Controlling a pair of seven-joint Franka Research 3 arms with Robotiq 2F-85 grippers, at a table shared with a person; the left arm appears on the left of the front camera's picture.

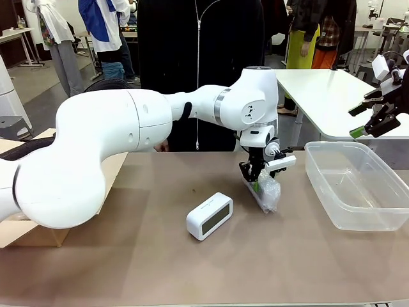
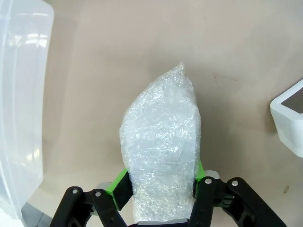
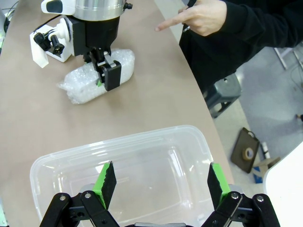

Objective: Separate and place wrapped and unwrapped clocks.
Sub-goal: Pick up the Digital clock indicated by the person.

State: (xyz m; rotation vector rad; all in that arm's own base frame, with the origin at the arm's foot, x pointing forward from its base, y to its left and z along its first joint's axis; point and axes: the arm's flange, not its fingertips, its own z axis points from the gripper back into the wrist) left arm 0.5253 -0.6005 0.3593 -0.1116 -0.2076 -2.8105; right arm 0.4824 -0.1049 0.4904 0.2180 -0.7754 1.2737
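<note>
at the far left a cardboard box (image 1: pixel 35 238) sits at the table's edge, partly behind my left arm; i can't see into it. mid-table the bare clock (image 1: pixel 209 217) sits with its dark screen facing sideways, untouched and clear of everything.

just right of it my left gripper (image 1: pixel 255 182) stands over the bubble-wrapped clock (image 1: pixel 268 195). its green pads press into the wrap on both sides, pinching the bundle near one end. from the right wrist view the bundle looks to be lying on the tabletop (image 1: pixel 128 268), not lifted.

further right, the clear plastic bin (image 1: pixel 319 173) has nothing in it. my right gripper (image 1: pixel 359 121) hangs above it, fingers spread wide, holding nothing. the person's hand (image 3: pixel 199 16) points from the far edge.

my read: sorting has barely begun. neither clock is placed; the wrapped one is only just gripped and the bare one waits.

for room, there is open table between bundle and bin, a short hop. the bin's near wall must be cleared, though, and my right gripper sits over that same bin, so crowding there is the risk. the bare clock lies close on the left arm's other side.
</note>
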